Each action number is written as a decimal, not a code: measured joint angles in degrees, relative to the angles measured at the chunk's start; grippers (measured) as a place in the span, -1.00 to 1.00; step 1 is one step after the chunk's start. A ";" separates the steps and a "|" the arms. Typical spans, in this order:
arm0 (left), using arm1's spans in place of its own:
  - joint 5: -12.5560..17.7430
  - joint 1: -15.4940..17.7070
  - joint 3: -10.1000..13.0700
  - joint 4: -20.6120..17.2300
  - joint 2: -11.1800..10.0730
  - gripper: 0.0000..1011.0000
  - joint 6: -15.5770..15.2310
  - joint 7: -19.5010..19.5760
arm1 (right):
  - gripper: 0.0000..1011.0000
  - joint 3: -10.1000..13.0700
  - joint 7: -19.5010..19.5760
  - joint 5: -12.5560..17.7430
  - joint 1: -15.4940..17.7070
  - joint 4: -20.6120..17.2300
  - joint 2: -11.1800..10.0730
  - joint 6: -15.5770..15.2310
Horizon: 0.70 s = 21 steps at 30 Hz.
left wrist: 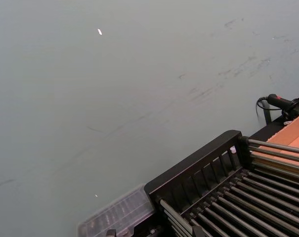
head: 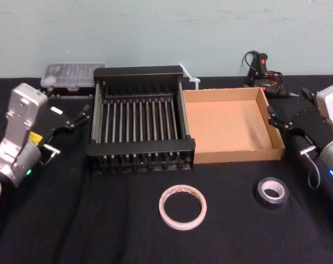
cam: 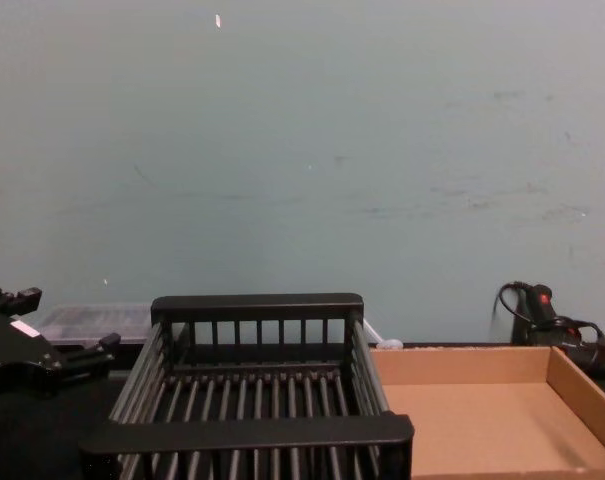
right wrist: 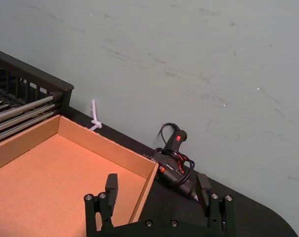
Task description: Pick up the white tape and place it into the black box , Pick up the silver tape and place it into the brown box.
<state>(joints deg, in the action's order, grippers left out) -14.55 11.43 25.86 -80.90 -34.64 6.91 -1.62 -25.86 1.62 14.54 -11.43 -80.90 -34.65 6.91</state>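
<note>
Bare table around white tape and silver tape (apart), seemingly unobstructed.

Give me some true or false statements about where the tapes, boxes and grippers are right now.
1. The white tape lies on the table before the black box. True.
2. The silver tape sits inside the brown box. False: it lies on the table before it.
3. The right gripper holds the silver tape. False: its jaws are open, empty, beside the brown box.
4. The left gripper is left of the black box, jaws open. True.
</note>
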 joint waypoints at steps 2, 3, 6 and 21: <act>0.00 0.00 0.00 0.00 0.00 0.98 0.00 0.00 | 0.98 0.00 0.00 0.00 0.00 0.00 0.00 0.00; 0.00 0.00 0.00 0.00 0.00 0.98 0.00 0.00 | 0.98 0.00 0.00 0.00 0.00 0.00 0.00 0.00; 0.00 0.00 0.00 0.00 0.00 0.98 0.00 0.00 | 0.98 0.00 0.00 0.00 0.00 0.00 0.00 0.00; 0.00 0.00 0.01 0.00 0.00 0.98 0.00 0.00 | 0.98 2.31 -2.19 1.15 1.80 -3.84 -0.87 -3.22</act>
<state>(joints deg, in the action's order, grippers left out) -14.55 11.43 25.87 -80.90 -34.65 6.91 -1.62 -23.56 -0.57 15.69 -9.63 -84.75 -35.52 3.69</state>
